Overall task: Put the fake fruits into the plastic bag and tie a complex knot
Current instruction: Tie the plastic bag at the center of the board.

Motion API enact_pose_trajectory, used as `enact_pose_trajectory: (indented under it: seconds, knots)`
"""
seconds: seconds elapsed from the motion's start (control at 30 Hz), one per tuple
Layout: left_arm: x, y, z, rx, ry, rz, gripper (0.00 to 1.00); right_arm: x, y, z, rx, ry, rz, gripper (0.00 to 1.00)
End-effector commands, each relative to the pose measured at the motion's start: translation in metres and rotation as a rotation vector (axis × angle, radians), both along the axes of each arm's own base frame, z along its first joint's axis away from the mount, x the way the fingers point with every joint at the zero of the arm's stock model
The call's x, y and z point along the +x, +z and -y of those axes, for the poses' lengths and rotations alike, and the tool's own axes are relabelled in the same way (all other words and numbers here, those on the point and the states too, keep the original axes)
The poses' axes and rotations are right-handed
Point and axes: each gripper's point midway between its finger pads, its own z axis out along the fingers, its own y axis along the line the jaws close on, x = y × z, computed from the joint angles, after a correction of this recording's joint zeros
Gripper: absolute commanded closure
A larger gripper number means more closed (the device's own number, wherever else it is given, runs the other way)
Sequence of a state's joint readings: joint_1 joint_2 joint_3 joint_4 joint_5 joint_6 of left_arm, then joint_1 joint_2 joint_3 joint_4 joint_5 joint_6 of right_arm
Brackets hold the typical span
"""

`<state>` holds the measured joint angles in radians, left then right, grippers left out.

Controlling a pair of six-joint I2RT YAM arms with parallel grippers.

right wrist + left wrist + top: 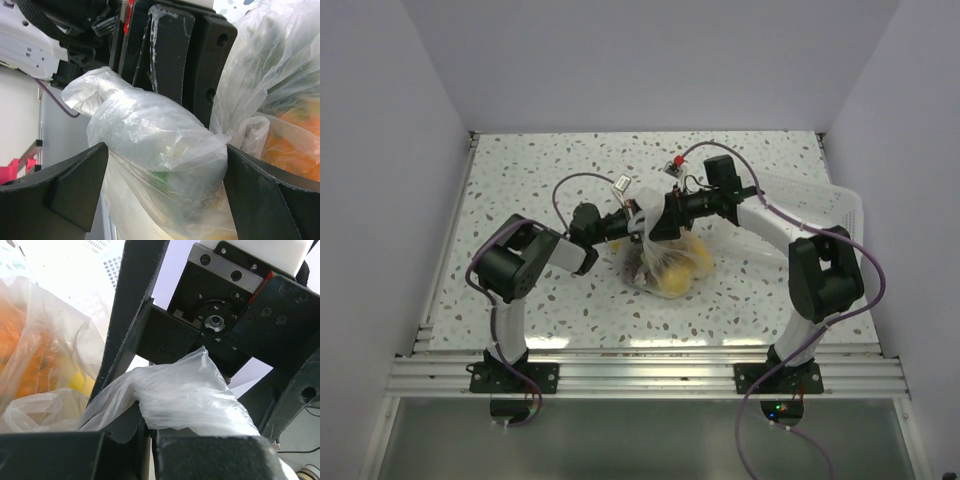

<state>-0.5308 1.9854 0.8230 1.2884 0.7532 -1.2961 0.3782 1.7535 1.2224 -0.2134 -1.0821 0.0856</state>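
The plastic bag (672, 268) lies mid-table with yellow and orange fake fruits (678, 280) and a dark reddish one (635, 266) inside. Its bunched whitish neck (642, 214) rises between both grippers. My left gripper (633, 224) is shut on a fold of the neck plastic (190, 395), its jaws pressed together (150, 440). My right gripper (657, 222) is open, its fingers (80, 190) standing wide on either side of the twisted bundle (150, 135). Orange fruit shows through the film in the right wrist view (295, 142) and the left wrist view (30, 355).
A rigid white slotted tray (825, 200) sits at the right behind the right arm; it also shows in the left wrist view (100, 270). White walls close the table on three sides. A metal rail runs along the near edge (640, 375).
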Motion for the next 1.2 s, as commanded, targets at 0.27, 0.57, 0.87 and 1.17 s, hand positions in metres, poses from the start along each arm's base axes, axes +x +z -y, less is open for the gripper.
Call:
enact_pose_trajectory:
  seconds: [0.27, 0.57, 0.87, 1.17]
  knots:
    - [-0.025, 0.084, -0.058, -0.188, 0.051, 0.532, 1.0, -0.028, 0.029, 0.035, -0.03, 0.157, 0.077, 0.15]
    - [0.011, 0.065, -0.09, 0.32, 0.023, 0.815, 1.0, -0.032, 0.032, 0.052, -0.099, 0.193, 0.137, 0.16]
    - [0.049, 0.111, -0.129, 0.725, 0.117, 1.219, 1.0, 0.017, 0.076, 0.047, -0.07, 0.016, 0.28, 0.01]
    - [0.052, 0.128, -0.109, 0.803, 0.033, 1.315, 1.0, 0.045, 0.154, 0.005, 0.087, -0.054, 0.426, 0.01]
